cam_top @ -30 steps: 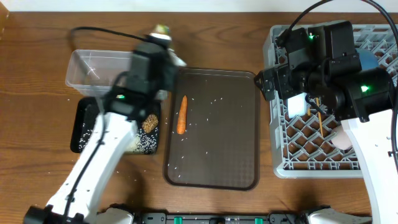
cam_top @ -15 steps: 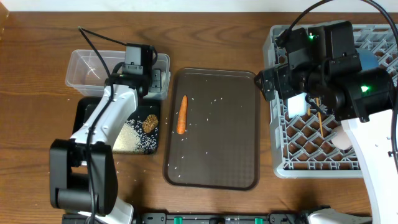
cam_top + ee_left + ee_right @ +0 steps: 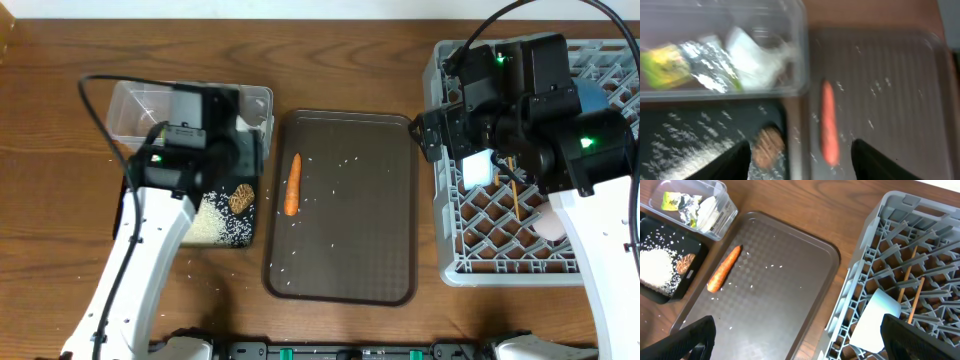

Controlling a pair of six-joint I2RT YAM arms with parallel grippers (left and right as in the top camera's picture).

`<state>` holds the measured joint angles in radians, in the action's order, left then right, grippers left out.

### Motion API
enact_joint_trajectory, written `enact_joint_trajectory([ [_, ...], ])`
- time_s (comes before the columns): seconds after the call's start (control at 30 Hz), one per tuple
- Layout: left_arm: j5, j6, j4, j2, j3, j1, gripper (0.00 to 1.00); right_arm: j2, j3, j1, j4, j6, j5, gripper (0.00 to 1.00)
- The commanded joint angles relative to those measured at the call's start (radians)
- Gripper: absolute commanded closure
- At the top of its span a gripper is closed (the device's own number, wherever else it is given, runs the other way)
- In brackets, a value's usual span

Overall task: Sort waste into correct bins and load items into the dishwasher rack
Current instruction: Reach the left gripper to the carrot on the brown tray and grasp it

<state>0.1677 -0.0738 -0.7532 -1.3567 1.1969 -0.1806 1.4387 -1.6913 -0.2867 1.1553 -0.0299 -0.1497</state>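
Observation:
In the left wrist view, the clear tub holds the yellow-green wrapper and the white tissue. Below it, the black tray carries rice and the brown lump. The orange carrot lies on the brown serving tray. My left gripper hangs open and empty above the gap between black tray and carrot. My right gripper is open and empty over the left edge of the grey rack. Chopsticks and a pale cup sit in the rack.
Loose rice grains are scattered over the brown serving tray. A blue dish stands at the rack's back right. The tub, black tray and serving tray lie close together on the wooden table.
The left gripper swung from behind the tub to over it and opened; the wrapper now lies in the tub. The arm then drew back toward the black tray. The right arm stayed still.

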Motion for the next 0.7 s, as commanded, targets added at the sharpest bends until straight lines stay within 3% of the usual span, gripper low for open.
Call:
enact_joint_trajectory([
  [0.0, 0.083, -0.022, -0.060, -0.039, -0.011, -0.078, 0.36, -0.013, -0.003, -0.008, 0.001, 0.006, -0.008, 0.01],
  [0.13, 0.038, -0.022, -0.122, -0.114, -0.015, -0.199, 0.36, -0.013, -0.003, -0.008, 0.001, 0.006, -0.008, 0.01],
  [0.27, -0.103, -0.063, -0.121, -0.247, -0.015, -0.293, 0.36, -0.013, -0.003, -0.008, 0.001, 0.006, -0.008, 0.01],
  [0.5, -0.133, -0.067, -0.058, -0.466, -0.014, -0.303, 0.41, -0.013, -0.003, -0.008, 0.001, 0.006, -0.008, 0.01],
  [0.67, -0.135, -0.063, -0.050, -0.482, -0.008, -0.277, 0.45, -0.013, -0.003, -0.008, 0.001, 0.006, -0.008, 0.01],
])
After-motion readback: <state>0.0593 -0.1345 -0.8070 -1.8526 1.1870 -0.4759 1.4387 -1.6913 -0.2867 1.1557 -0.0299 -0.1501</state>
